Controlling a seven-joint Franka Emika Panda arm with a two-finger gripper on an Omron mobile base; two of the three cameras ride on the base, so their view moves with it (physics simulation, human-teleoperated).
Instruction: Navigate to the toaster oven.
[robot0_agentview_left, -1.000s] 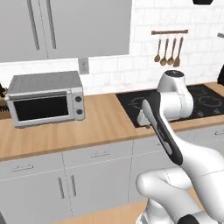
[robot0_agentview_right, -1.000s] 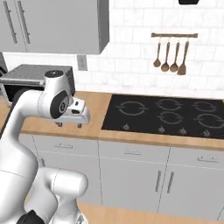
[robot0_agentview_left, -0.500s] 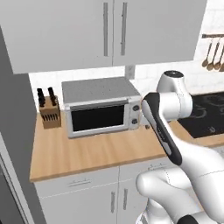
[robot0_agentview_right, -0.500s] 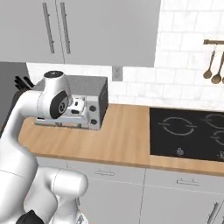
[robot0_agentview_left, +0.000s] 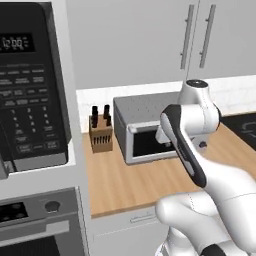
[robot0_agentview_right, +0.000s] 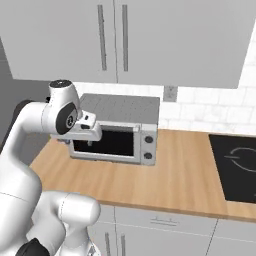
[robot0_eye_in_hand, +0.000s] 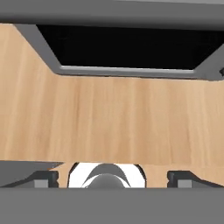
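Observation:
The toaster oven (robot0_agentview_right: 121, 106) is a silver-grey box with a dark glass window and two knobs, standing at the back of the wooden counter (robot0_agentview_right: 165, 175). In the left base view the toaster oven (robot0_agentview_left: 141, 110) is partly covered by my arm. My gripper (robot0_agentview_right: 86, 142) hangs just in front of its window, pointing down at the counter. In the hand view the gripper (robot0_eye_in_hand: 113, 177) is open with nothing between the fingertips (robot0_eye_in_hand: 43, 177), and the oven's dark window (robot0_eye_in_hand: 127, 43) runs along the top above bare wood.
A knife block (robot0_agentview_left: 100, 133) stands left of the oven. A tall black microwave (robot0_agentview_left: 27, 85) with a keypad sits in the cabinet column at far left, with a wall oven (robot0_agentview_left: 35, 220) below. A black cooktop (robot0_agentview_right: 237, 167) lies to the right. Grey wall cabinets (robot0_agentview_right: 125, 40) hang overhead.
The whole scene has slid right in both base views, so the base has driven left. The toaster oven now sits central and larger; the microwave column has come into view. The arm's pose is unchanged.

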